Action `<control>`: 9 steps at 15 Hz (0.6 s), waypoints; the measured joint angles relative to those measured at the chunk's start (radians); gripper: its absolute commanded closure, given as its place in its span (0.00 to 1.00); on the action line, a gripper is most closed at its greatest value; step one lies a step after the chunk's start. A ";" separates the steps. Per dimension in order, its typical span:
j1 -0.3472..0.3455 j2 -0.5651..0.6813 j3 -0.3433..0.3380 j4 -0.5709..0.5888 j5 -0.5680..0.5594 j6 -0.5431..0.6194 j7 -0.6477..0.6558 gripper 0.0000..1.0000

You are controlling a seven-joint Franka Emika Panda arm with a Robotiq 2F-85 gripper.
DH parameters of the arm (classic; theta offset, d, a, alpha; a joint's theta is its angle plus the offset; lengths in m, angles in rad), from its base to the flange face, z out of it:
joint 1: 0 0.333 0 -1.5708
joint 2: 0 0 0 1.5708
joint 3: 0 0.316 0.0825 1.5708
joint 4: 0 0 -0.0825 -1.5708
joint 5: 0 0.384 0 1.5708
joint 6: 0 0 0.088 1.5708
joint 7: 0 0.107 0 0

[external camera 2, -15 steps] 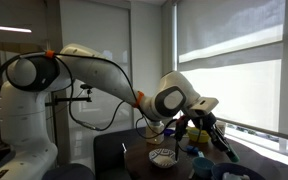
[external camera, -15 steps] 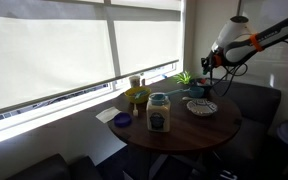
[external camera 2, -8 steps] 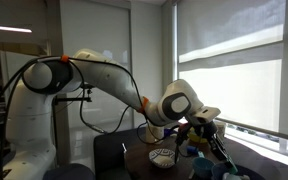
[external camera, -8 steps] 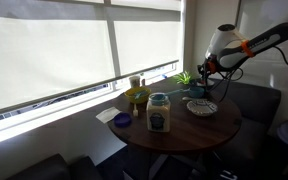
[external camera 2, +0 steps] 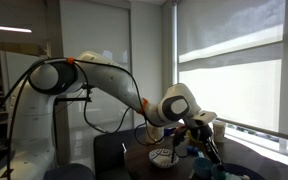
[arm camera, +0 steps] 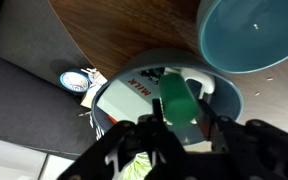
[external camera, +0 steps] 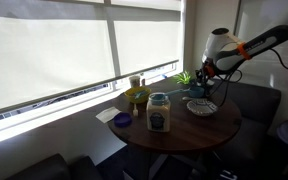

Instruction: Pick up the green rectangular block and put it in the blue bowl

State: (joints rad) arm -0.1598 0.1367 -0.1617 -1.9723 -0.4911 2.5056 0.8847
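Observation:
My gripper [arm camera: 184, 125] is opening around the green rectangular block [arm camera: 177, 100], which stands up between the fingers in the wrist view. The blue bowl [arm camera: 249, 35] fills the top right of that view, beside the block. Directly under the block is a grey bowl [arm camera: 229, 100] holding a carton marked MILK [arm camera: 134, 80]. In both exterior views the gripper [external camera: 206, 72] [external camera 2: 200, 128] hangs a little above the round wooden table [external camera: 184, 130].
On the table stand a large lidded jar [external camera: 159, 112], a white patterned bowl [external camera: 202, 107], a small blue dish [external camera: 122, 121], a yellow-green item [external camera: 136, 96] and a green plant [external camera: 184, 77]. Dark chairs surround the table. A window lies behind.
The arm has moved lower and closer over the table, opening its gripper around the green block.

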 measured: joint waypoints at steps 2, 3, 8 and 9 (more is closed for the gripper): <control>0.003 0.002 0.000 0.000 0.008 -0.002 -0.005 0.14; 0.003 0.001 0.000 0.001 0.014 -0.002 -0.010 0.07; 0.010 -0.047 0.018 -0.015 0.200 0.010 -0.196 0.00; 0.013 -0.076 0.027 -0.030 0.251 0.010 -0.272 0.00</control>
State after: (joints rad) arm -0.1465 0.0603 -0.1349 -2.0025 -0.2400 2.5160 0.6126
